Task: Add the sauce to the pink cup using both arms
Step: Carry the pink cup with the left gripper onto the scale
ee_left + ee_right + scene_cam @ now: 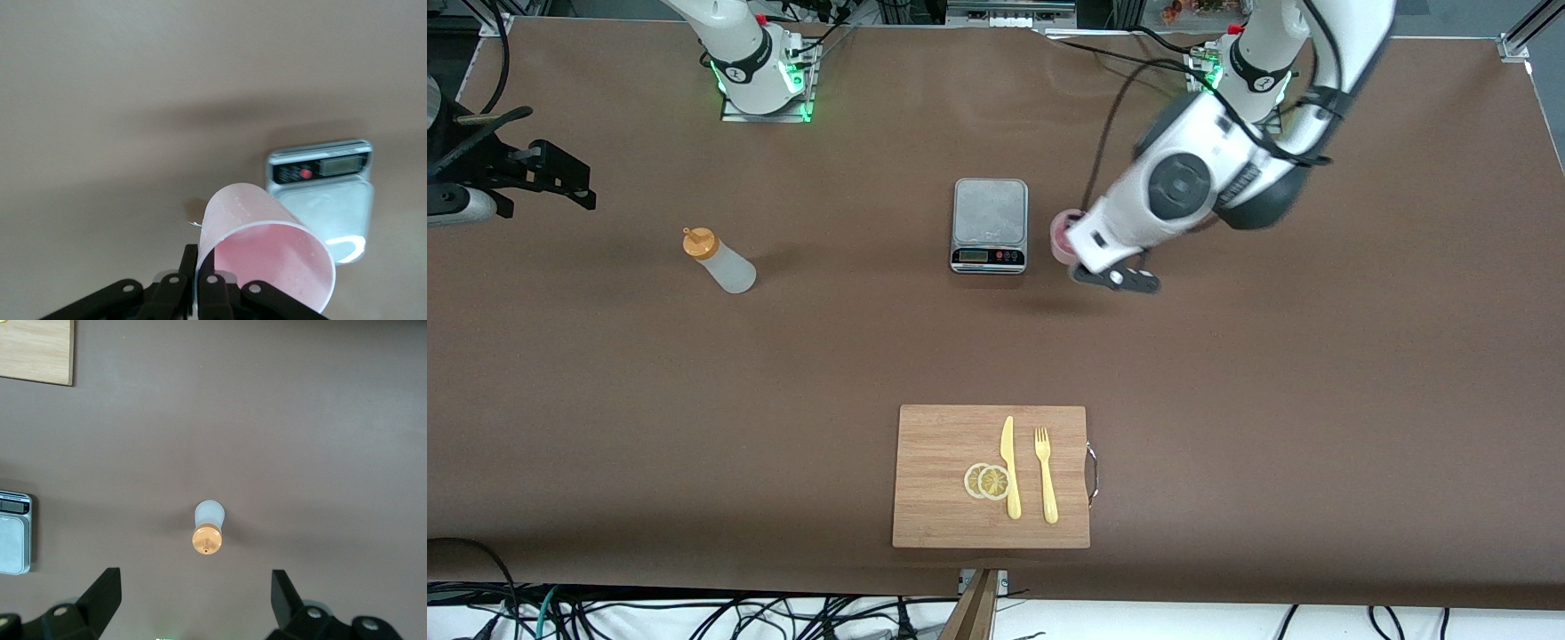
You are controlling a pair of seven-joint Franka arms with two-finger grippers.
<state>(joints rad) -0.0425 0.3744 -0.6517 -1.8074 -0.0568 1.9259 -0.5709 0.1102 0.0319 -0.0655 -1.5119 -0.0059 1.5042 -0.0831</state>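
The left gripper (1116, 277) is clamped on the rim of the pink cup (267, 257), carrying it in the air just beside the scale (989, 225); this looks like the step of bringing the cup onto the platform. Next it needs lowering upright there. The right gripper (193, 603) hangs spread wide and empty above the sauce bottle (719, 260), which stands toward the right arm's end. The scale's display is too small to read

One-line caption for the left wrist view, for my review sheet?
Left gripper shut on the pink cup's rim, holding it in the air beside the scale above the brown table.
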